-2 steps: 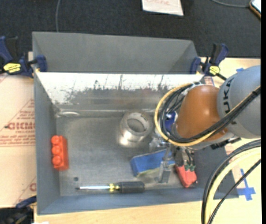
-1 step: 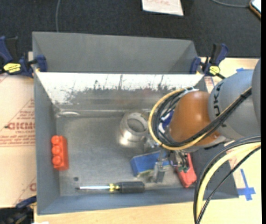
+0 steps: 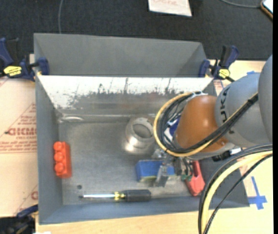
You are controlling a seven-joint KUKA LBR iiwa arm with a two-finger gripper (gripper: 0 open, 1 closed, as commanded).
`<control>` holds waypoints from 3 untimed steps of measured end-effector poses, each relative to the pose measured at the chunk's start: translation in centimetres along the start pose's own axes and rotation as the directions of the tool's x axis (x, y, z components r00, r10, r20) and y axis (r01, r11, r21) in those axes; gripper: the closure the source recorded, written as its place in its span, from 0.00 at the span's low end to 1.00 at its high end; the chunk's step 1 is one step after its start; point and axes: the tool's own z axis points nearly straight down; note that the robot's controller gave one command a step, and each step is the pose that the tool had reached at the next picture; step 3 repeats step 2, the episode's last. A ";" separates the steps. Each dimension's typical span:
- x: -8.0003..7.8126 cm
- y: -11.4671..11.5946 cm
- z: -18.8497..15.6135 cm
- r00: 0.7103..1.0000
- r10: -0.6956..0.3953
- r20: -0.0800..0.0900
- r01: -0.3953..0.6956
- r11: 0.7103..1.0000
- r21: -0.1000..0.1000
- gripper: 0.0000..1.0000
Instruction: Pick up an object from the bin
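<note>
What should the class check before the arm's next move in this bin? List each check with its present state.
1. Gripper sits low at the blue block, front right of the bin: ok.
2. Blue block actually gripped: cannot tell.
3. Silver metal cup apart from the blue block: ok.
4. Red thing well away from the gripper: not ok, it lies close beside it.
5. Screwdriver by the front wall, out of the way: ok.
6. Orange block far off at the left: ok.

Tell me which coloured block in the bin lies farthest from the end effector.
The orange block by the left wall of the bin. The blue block lies right at the end effector, the red piece just beside it.
</note>
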 end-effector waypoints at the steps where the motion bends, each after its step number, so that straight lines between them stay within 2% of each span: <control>1: 0.0 0.0 0.0 1.000 0.000 0.000 0.000 1.000 0.000 1.00; 2: 0.3 0.0 -3.1 1.000 -0.002 -0.015 0.002 1.000 0.001 1.00; 3: 0.3 0.0 -3.1 1.000 -0.002 -0.015 0.002 1.000 0.001 1.00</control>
